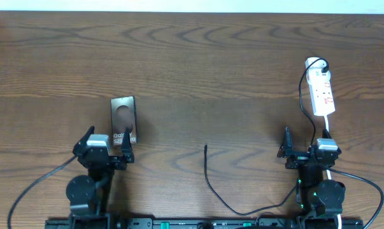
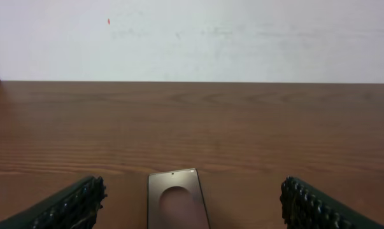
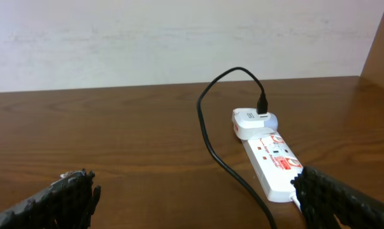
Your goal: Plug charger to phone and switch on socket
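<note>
The phone [image 1: 123, 117] lies flat at centre-left, a dark slab with white lettering and a round brownish patch. My left gripper [image 1: 107, 145] stands open just behind its near end; in the left wrist view the phone [image 2: 176, 200] lies between the wide-apart fingers [image 2: 77, 203], untouched. The charger's black cable [image 1: 208, 181] lies loose at mid-table with its plug tip [image 1: 205, 147] pointing away. The white socket [image 1: 322, 95] sits at the right, a white adapter [image 1: 316, 63] plugged into its far end. My right gripper [image 1: 306, 145] is open and empty, just short of the socket [image 3: 274, 162].
The black cable [image 3: 207, 137] loops up from the adapter [image 3: 252, 121], then passes near my right fingers [image 3: 338, 197] toward the table's front edge. The socket's white cord [image 1: 330, 130] runs under the right arm. A pale wall stands behind the table.
</note>
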